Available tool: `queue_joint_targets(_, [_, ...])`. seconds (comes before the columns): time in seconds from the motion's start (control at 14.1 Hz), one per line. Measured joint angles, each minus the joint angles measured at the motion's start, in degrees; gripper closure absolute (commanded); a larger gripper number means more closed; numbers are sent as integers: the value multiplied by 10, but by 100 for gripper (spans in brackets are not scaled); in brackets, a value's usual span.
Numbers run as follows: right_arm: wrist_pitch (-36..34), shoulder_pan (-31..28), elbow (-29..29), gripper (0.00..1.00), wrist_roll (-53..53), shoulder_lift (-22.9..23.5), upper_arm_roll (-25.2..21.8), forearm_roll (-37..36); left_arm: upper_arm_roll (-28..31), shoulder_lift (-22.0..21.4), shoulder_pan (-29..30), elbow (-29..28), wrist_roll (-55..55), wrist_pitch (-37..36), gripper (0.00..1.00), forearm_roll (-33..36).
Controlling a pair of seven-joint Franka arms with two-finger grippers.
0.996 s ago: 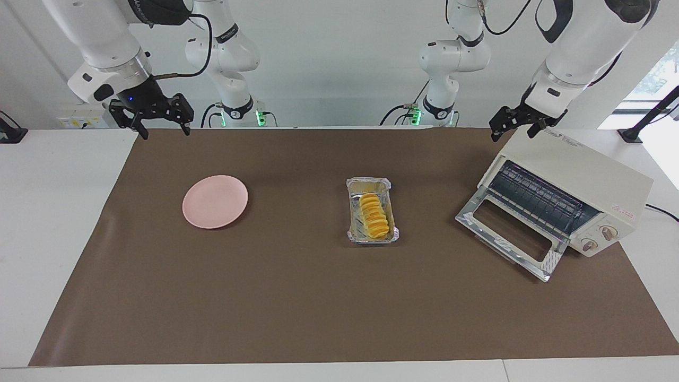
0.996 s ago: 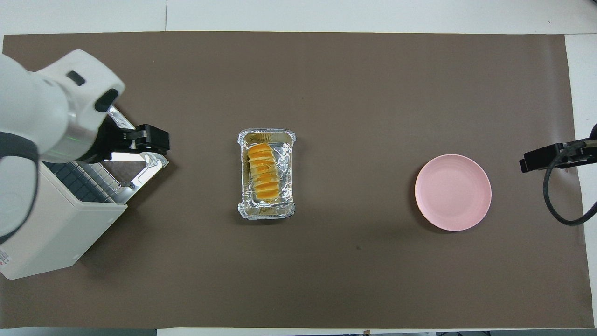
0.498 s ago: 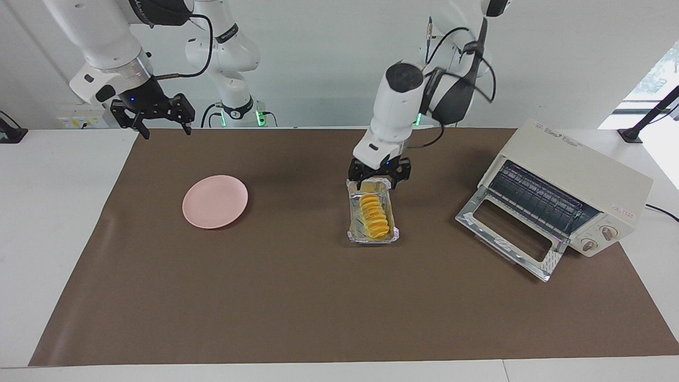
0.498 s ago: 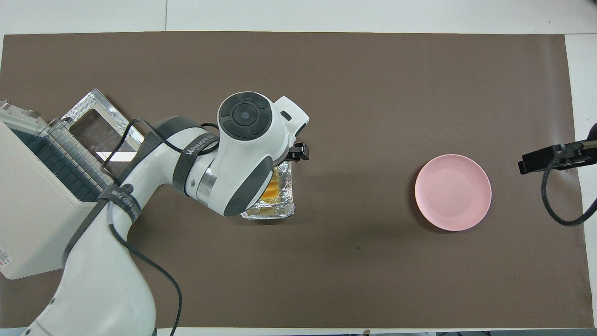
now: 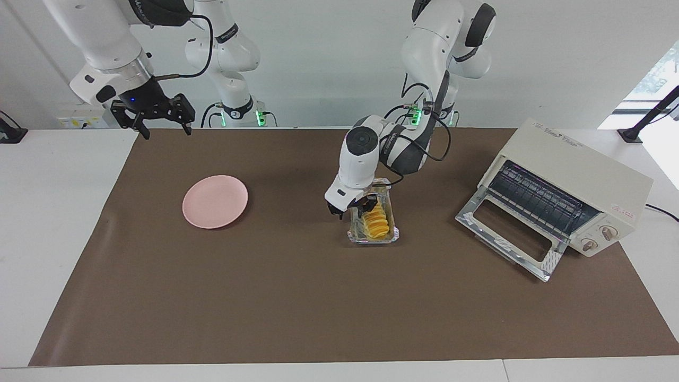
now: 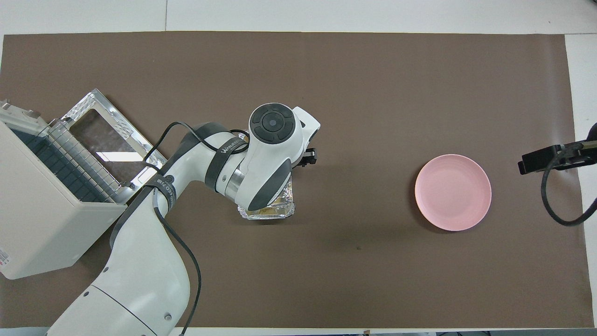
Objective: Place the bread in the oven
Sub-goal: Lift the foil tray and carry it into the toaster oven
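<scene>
Left tool (image 5: 356, 208) down in the foil tray (image 5: 393, 217), seemingly clasping the bread (image 5: 375, 224); right tool (image 5: 155, 118) released, waiting over the desk's right edge

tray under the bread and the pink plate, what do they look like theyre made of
The tray looks like thin aluminium foil: silvery, shiny, with a crinkled rim and creased walls. The pink plate looks like plastic or melamine, though glazed ceramic is possible: one even matte pink with a smooth, thin rim and no glare.
</scene>
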Motion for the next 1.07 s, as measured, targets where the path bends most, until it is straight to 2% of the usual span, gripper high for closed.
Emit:
queue_joint_targets(0.36, [0,0,0,0,0,0,0,0,9,0,0,-5,-4,-3,100,0])
queue_joint_targets(0.57, [0,0,0,0,0,0,0,0,36,-1,16,57,-9,-94,100,0])
queue_joint_targets(0.71, [0,0,0,0,0,0,0,0,76,-6,38,117,-9,-161,100,0])
queue_joint_targets(0.85, [0,0,0,0,0,0,0,0,144,-12,51,163,-8,-214,100,-6])
queue_joint_targets(1.07, [0,0,0,0,0,0,0,0,226,-13,78,175,-6,-231,100,-15])
